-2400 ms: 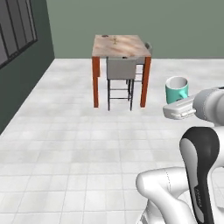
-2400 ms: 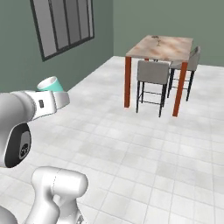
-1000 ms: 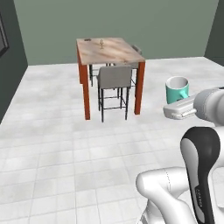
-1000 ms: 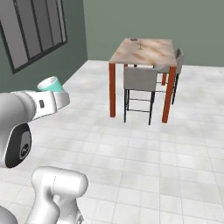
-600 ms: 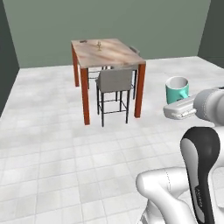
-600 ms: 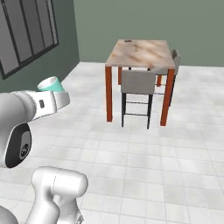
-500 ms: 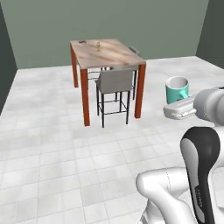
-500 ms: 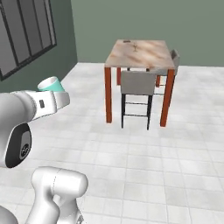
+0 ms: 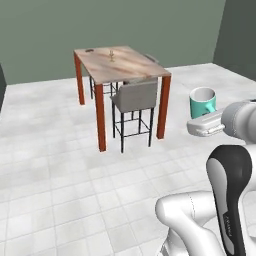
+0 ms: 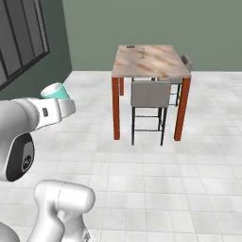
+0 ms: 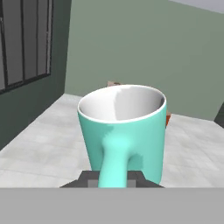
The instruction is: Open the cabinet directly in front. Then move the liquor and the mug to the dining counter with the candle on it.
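Gripping mug (image 11: 124,131) in claw (image 11: 114,178); mug unmarked.

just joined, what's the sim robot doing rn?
The white Franka arm's gripper is shut on a small teal mug with a white inside, held upright and off the floor. Ahead across the tiled floor stands the dining counter with the beige marble top and reddish-brown legs, a small candle in a gold holder on it and grey chairs tucked beside. The mug is not yet there.
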